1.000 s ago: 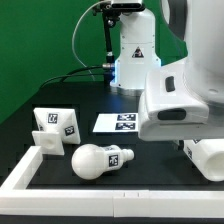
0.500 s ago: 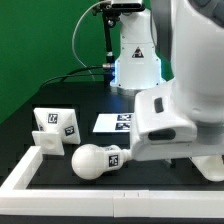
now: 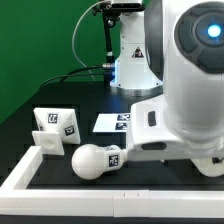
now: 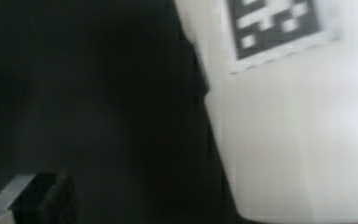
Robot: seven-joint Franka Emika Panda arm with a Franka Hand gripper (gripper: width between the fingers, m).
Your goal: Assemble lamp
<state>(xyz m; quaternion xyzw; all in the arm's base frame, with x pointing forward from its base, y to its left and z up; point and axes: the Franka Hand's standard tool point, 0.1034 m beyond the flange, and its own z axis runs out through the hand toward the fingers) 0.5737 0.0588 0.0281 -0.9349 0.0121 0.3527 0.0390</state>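
Panda arm filling the exterior view's right, black table, white rail along the front, tagged lamp shade close beside the gripper, lamp base on the exterior view's left, bulb lying beside it, fingers spread wide, grasping nothing.

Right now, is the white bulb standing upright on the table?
No, the bulb lies on its side on the black table, tagged end toward the exterior view's right.

Blurred white lamp part bearing square tag, dark table beside
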